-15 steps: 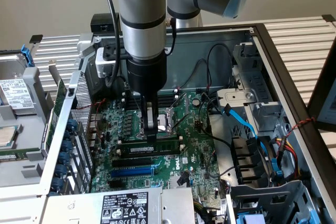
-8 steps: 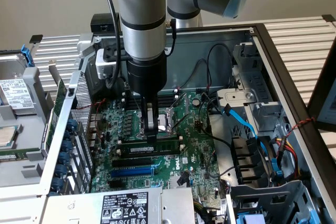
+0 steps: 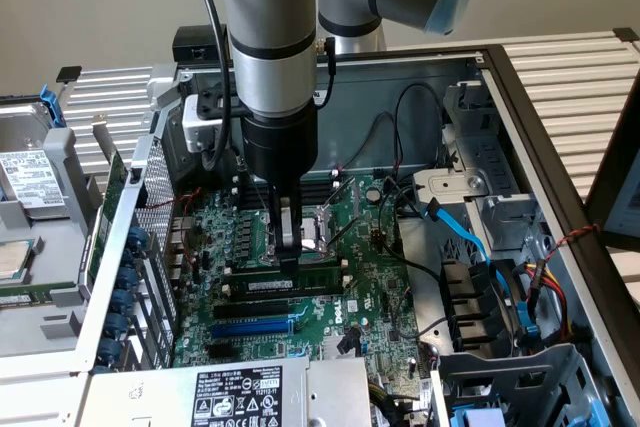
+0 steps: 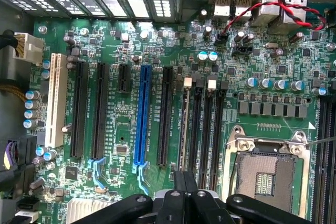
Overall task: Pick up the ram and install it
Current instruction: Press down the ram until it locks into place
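The arm reaches straight down into the open computer case (image 3: pixel 505 77), and its hand (image 3: pixel 288 259) has the fingers pressed together on the top edge of the ram (image 3: pixel 290 284), which stands on its long edge on the motherboard (image 3: pixel 385 292) about mid-board. The stick runs lengthwise across the board from the exterior view's left to its right, lined up with the black slots (image 3: pixel 262 305) and the blue slot (image 3: pixel 255 327) that lie just beside it on the side nearer the power supply label (image 3: pixel 238 395) (the three look parallel, as far as I can judge from here). The hand sits directly above the ram, touching it near the middle of its length, so the thing lies below the fingers rather than off to either side. From the wrist view the closed fingertips (image 4: pixel 185 182) cover the middle of a thin upright strip that I take to be the ram (image 4: pixel 184 124), sitting in the first of the memory slots (image 4: pixel 209 129) beside the empty processor socket (image 4: pixel 265 171); the blue slot (image 4: pixel 142 114) is two rows over. To my eye the stick is already in its slot, though whether its end latches have caught I cannot tell. Blue cables (image 3: pixel 470 237) and a drive cage (image 3: pixel 500 307) stay well apart at the case's far side.
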Robot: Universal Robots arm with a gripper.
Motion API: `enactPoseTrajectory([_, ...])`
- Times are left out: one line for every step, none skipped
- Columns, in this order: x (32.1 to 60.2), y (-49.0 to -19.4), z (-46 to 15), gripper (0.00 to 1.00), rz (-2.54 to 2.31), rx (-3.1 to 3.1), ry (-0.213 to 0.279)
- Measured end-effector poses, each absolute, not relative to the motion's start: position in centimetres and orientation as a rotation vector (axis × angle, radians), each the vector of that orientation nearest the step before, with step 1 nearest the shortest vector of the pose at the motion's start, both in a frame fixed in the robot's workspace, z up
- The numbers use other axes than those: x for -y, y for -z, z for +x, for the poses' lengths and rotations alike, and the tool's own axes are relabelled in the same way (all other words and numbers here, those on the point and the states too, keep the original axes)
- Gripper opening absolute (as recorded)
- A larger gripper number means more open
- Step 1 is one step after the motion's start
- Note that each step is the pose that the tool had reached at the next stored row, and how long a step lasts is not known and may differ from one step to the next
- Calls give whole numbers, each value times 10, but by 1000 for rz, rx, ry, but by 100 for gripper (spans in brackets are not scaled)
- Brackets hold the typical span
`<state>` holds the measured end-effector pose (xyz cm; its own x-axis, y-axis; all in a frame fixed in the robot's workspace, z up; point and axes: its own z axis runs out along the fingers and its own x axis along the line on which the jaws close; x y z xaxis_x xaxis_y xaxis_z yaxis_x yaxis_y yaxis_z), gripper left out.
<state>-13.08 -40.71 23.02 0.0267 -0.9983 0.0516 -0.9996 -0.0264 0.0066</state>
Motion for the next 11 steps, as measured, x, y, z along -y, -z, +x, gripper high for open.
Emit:
enactPoseTrajectory([407,-230,-131,11,2221,2163,-50])
enactPoseTrajectory([407,-230,-131,11,2222,2163,-50])
enactPoseTrajectory([407,-230,-131,11,2222,2163,-50])
enactPoseTrajectory([407,-230,-131,11,2222,2163,-50])
enactPoseTrajectory([408,-230,-131,11,2222,2163,-50])
enactPoseTrajectory([408,-230,-131,11,2222,2163,-50])
enactPoseTrajectory([408,-230,-131,11,2222,2163,-50])
enactPoseTrajectory([408,-230,-131,11,2222,2163,-50])
enactPoseTrajectory([408,-230,-131,11,2222,2163,-49])
enactPoseTrajectory([408,-230,-131,11,2222,2163,-49])
enactPoseTrajectory([408,-230,-131,11,2222,2163,-49])
